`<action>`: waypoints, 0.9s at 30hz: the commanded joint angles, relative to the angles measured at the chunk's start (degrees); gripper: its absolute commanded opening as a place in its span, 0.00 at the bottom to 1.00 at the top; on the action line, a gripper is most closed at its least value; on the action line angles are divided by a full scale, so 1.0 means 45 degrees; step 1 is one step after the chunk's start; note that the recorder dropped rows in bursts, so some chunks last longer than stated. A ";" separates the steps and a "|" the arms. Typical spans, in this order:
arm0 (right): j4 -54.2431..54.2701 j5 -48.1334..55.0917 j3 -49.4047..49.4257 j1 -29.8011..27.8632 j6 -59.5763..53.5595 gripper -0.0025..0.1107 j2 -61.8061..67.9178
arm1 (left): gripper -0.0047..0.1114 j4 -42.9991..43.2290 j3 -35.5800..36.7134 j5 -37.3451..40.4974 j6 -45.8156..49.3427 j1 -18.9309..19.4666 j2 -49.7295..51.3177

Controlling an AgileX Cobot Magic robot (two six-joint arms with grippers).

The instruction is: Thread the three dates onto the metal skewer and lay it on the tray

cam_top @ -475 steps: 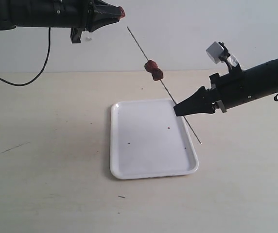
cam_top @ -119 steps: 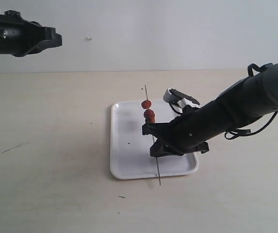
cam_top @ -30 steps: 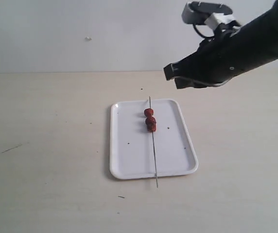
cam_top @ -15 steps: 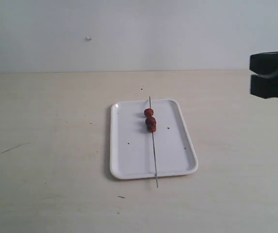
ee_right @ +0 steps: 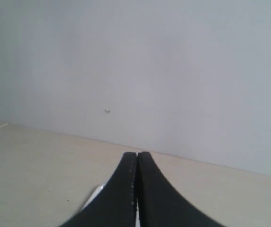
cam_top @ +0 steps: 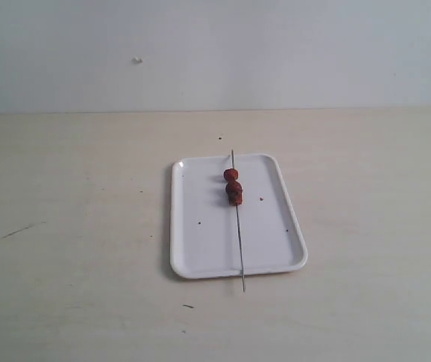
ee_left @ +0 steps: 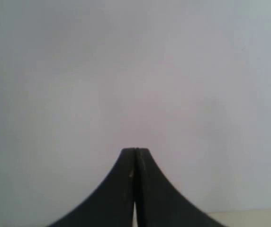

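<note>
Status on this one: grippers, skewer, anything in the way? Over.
Left gripper shut, empty; right gripper shut, empty. Metal skewer with three dates lies lengthwise on the tray, ends overhanging both rims. No obstruction in view.

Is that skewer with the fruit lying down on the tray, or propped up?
Lying down: the metal skewer rests lengthwise on the tray, its near tip overhanging the rim.

Pale beige table (cam_top: 72,188), matte, bearing a thin dark scuff (cam_top: 21,230) and a few tiny dark specks. Carries a flat white tray (cam_top: 272,226) directly on its surface, one rounded corner peeking out just beside the tips of the closed right jaws.
</note>
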 commanded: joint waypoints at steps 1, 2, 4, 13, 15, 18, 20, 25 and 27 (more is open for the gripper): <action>-0.0412 0.0019 0.0077 0.0022 -0.0296 0.02 -0.0372 | 0.04 -0.0085 0.0054 0.0035 -0.0099 -0.0066 -0.0070; -0.0490 0.0019 0.0077 0.0022 -0.0296 0.02 -0.0399 | 0.04 -0.0085 0.0054 0.0035 -0.0099 -0.0066 -0.0070; -0.0454 0.0019 0.0077 0.0022 -0.0237 0.02 -0.0516 | 0.04 -0.0085 0.0054 0.0035 -0.0099 -0.0066 -0.0070; -0.0088 0.1530 0.0721 -0.4699 0.1747 0.02 -0.3710 | 0.04 -0.0085 0.0054 0.0036 -0.0099 -0.0066 -0.0070; -0.0319 0.1530 0.1125 -0.5204 0.1456 0.02 -0.4540 | 0.04 -0.0085 0.0054 0.0064 -0.0099 -0.0066 -0.0070; -0.0910 0.1530 0.1630 -0.5383 0.1370 0.02 -0.5292 | 0.04 -0.0085 0.0054 0.0038 -0.0099 -0.0066 -0.0070; -0.1135 0.1584 0.1966 -0.5383 0.1370 0.02 -0.5587 | 0.04 -0.0085 0.0054 0.0062 -0.0099 -0.0066 -0.0070; -0.1460 0.1470 0.2875 -0.5383 0.2117 0.02 -0.5746 | 0.04 -0.0085 0.0054 0.0039 -0.0099 -0.0066 -0.0070; -0.3145 0.1399 0.3253 -0.5383 0.3911 0.02 -0.5746 | 0.04 -0.0085 0.0054 0.0039 -0.0099 -0.0066 -0.0070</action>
